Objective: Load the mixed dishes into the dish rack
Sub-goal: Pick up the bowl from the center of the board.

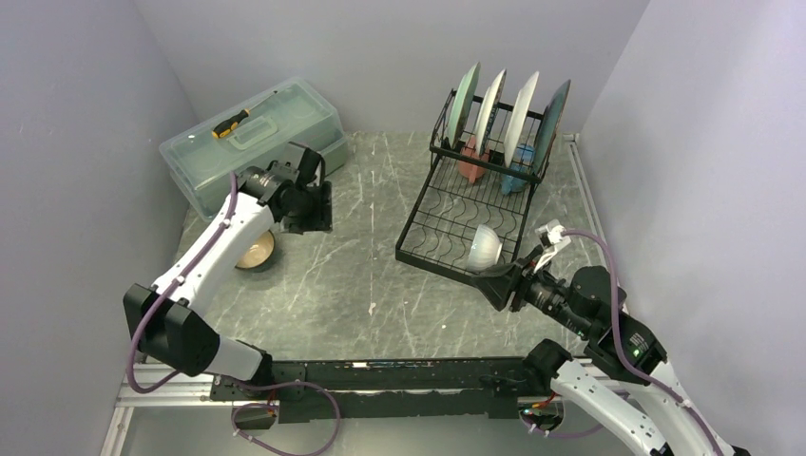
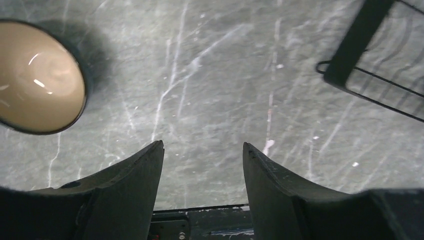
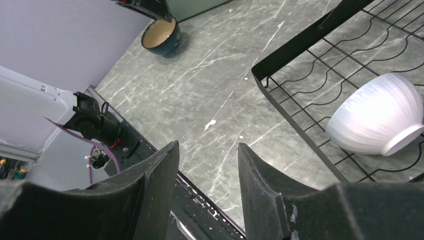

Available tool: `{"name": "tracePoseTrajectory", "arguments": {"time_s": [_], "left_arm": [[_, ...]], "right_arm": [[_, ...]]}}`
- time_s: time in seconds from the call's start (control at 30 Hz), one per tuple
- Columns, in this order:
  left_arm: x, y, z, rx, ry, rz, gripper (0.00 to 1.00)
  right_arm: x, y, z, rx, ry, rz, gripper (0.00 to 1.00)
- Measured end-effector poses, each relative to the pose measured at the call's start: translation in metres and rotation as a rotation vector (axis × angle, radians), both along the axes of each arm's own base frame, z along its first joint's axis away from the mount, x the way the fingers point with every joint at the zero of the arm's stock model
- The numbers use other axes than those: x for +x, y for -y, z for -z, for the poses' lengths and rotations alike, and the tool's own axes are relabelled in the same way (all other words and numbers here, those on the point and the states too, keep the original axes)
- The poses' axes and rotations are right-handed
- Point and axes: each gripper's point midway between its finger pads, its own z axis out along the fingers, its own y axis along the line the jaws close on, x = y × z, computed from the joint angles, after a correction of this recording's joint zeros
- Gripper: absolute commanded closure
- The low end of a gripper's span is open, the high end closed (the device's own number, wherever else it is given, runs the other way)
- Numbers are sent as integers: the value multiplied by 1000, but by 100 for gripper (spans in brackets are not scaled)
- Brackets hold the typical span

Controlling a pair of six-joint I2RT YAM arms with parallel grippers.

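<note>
Surface: grey-green marbled table (image 1: 371,285), closed in by pale lilac walls.
Dish rack: black wire dish rack (image 1: 432,263), right of centre in the top view.
Plates: four plates (image 1: 521,116) stand upright in the slots at the rack's far end, upper right of that view.
Mugs: pink mug (image 1: 470,157) and blue mug (image 1: 518,176) sit low in the rack, under the plates.
White bowl: white bowl (image 3: 375,120) lies tipped on its side on the rack's wire floor, near its lower edge.
Tan bowl: tan bowl (image 2: 37,82), dark outside, stands on the table at the left of the top view, outside the rack.
Left gripper: left gripper (image 2: 202,145) has its jaws apart and empty over bare table, with the tan bowl at upper left of its wrist view, clear of the fingers.
Right gripper: right gripper (image 3: 207,145) has its jaws apart and empty, just off the rack's lower right corner, near the white bowl but apart from it.
Box: translucent green box (image 1: 257,142) at upper left, with a screwdriver (image 1: 231,123) on its lid.
</note>
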Motion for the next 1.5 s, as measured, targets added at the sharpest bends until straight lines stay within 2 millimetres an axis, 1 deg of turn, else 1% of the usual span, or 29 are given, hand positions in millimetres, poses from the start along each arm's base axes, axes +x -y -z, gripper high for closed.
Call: {"name": "tracePoseTrajectory", "arguments": {"time_s": [0.17,0.27,0.4,0.53,0.63,0.73,0.9,1.0,1.2,1.37,1.5], "left_arm": [[-3,-36,32,59,-75,-81,38],[-5,-55,46,77,-105,-129,38],[1,-76,49,82,-103,-193,40],[8,-95,54,95,-104,-252,41],[14,-105,59,99,-111,-280,42],[18,-115,70,110,-140,-299,43],[23,-128,88,120,-183,-333,47],[24,-133,99,126,-208,-346,52],[24,-135,119,137,-268,-351,57],[22,-135,127,140,-292,-353,63],[22,-135,129,141,-299,-353,72]], "right_arm": [[3,-6,2,-4,2,-17,50],[5,-9,4,-6,1,-26,50],[6,-12,8,-16,-4,-37,50],[7,-15,8,-19,-1,-48,50],[8,-16,7,-15,7,-51,50],[8,-16,7,-18,12,-53,50],[8,-16,7,-21,15,-54,50],[8,-16,7,-24,18,-54,50],[8,-16,7,-26,21,-55,50],[8,-15,7,-24,23,-55,51],[6,-14,4,-16,33,-55,51]]}}
